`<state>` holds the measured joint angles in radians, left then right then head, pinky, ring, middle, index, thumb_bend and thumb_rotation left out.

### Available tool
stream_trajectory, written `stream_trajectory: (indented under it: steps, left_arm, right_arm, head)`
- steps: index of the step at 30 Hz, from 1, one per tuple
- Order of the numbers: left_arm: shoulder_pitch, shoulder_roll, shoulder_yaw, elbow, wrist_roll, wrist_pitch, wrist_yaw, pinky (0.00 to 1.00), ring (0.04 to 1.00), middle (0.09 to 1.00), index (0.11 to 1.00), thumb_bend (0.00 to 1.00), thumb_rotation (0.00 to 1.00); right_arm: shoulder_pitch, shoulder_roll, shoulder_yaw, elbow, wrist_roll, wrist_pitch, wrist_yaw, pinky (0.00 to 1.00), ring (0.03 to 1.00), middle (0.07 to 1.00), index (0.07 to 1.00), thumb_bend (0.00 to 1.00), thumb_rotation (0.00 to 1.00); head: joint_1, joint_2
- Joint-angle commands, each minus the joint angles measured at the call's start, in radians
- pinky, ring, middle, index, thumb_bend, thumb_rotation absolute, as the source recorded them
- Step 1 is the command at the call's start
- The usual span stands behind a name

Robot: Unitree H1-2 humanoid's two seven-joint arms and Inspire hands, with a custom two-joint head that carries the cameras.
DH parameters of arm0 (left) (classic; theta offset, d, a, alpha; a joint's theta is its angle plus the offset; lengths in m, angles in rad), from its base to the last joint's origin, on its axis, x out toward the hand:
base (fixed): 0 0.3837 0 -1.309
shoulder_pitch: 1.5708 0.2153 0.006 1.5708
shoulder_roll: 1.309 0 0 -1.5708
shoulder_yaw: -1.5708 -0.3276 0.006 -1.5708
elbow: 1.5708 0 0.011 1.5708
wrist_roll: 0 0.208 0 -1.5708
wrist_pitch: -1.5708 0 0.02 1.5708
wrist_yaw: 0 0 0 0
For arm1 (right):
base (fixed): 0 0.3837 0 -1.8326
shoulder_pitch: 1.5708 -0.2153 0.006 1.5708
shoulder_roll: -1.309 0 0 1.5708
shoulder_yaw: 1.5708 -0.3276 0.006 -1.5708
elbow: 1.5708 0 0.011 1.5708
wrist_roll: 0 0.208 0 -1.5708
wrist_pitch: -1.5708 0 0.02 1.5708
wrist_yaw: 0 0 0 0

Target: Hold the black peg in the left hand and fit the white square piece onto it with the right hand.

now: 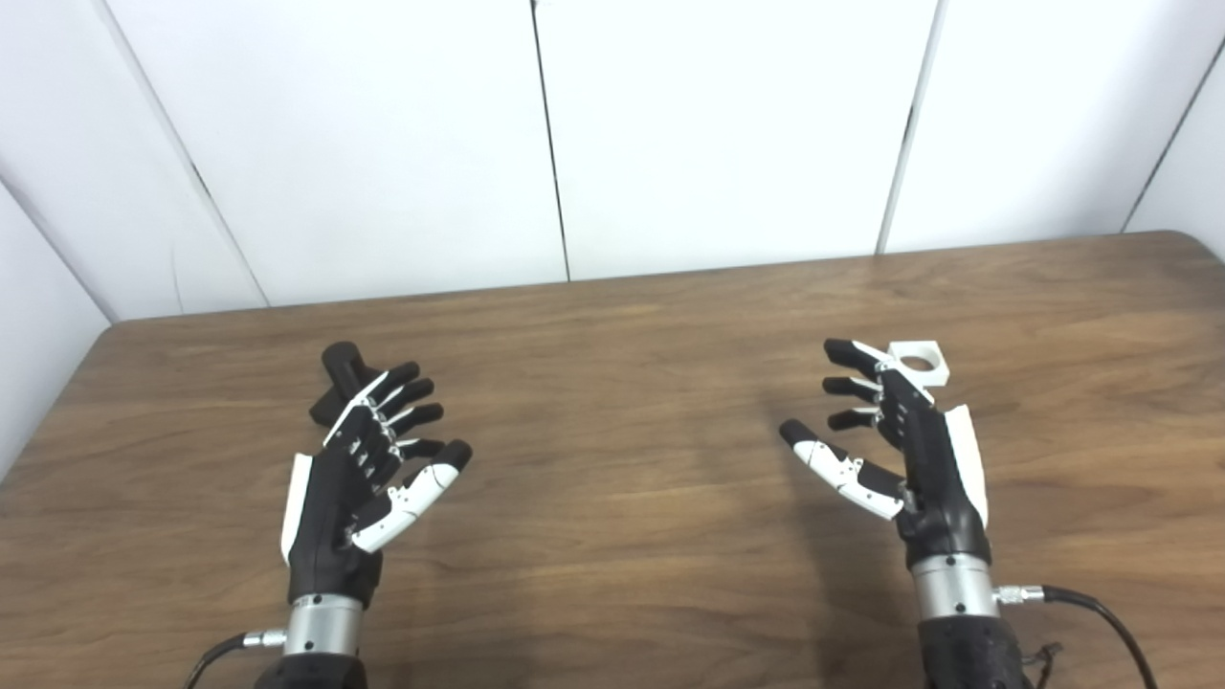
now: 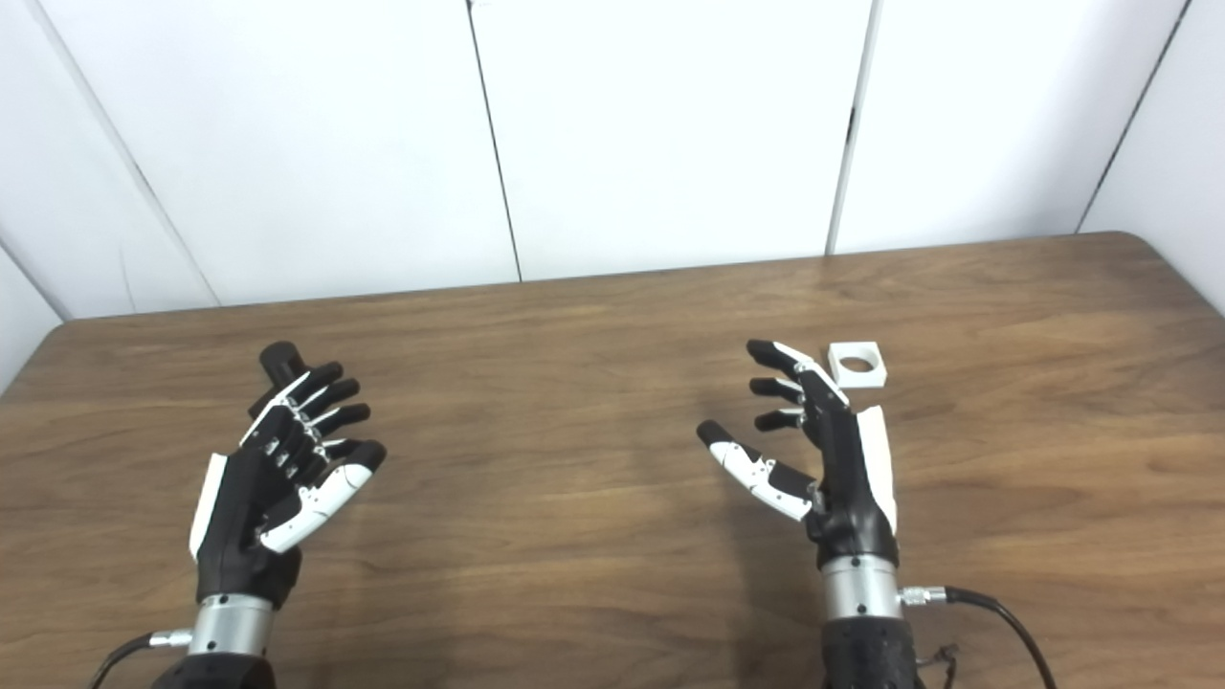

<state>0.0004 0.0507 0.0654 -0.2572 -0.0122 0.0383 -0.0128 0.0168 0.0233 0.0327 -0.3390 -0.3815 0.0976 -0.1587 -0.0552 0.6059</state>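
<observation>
Both empty, fingers spread: left hand [image 1: 359, 478] before black peg [image 1: 337, 376] near desk [image 1: 622, 478] left edge; right hand [image 1: 904, 450] before white square piece [image 1: 919, 362]

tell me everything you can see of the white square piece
The white square piece is a small flat block, plain matte white like plastic, with a round hole through its middle and squared corners. It lies flat on the brown wooden table, hole facing up, toward the right side. Nothing holds it: the open right hand is just on its near side, fingertips close by. In the left eye view the fingers overlap its edge, so whether they touch it cannot be told.
</observation>
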Motion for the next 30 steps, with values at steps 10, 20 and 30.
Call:
stream_trajectory:
  steps: [10,20,30]
  left_arm:
    - [-0.028,-0.007,-0.028,-0.028,0.057,-0.023,0.015,0.58,0.727,0.787,0.798,0.75,0.23]
    - [-0.033,-0.061,-0.066,-0.046,0.077,-0.002,0.025,0.63,0.74,0.794,0.803,0.73,0.17]
    - [-0.033,-0.064,-0.063,-0.045,0.085,0.001,0.027,0.64,0.733,0.789,0.803,0.72,0.15]
  right_arm:
    - [-0.027,-0.017,-0.018,-0.027,0.016,-0.052,-0.008,0.59,0.731,0.8,0.763,0.61,0.2]
    - [-0.022,-0.054,-0.063,-0.048,0.071,-0.028,0.01,0.58,0.721,0.811,0.767,0.6,0.15]
    - [-0.025,-0.053,-0.069,-0.064,0.077,0.003,0.026,0.59,0.726,0.804,0.763,0.61,0.14]
  head:
    - [0.142,0.001]
    - [0.245,-0.003]
    - [0.247,-0.001]
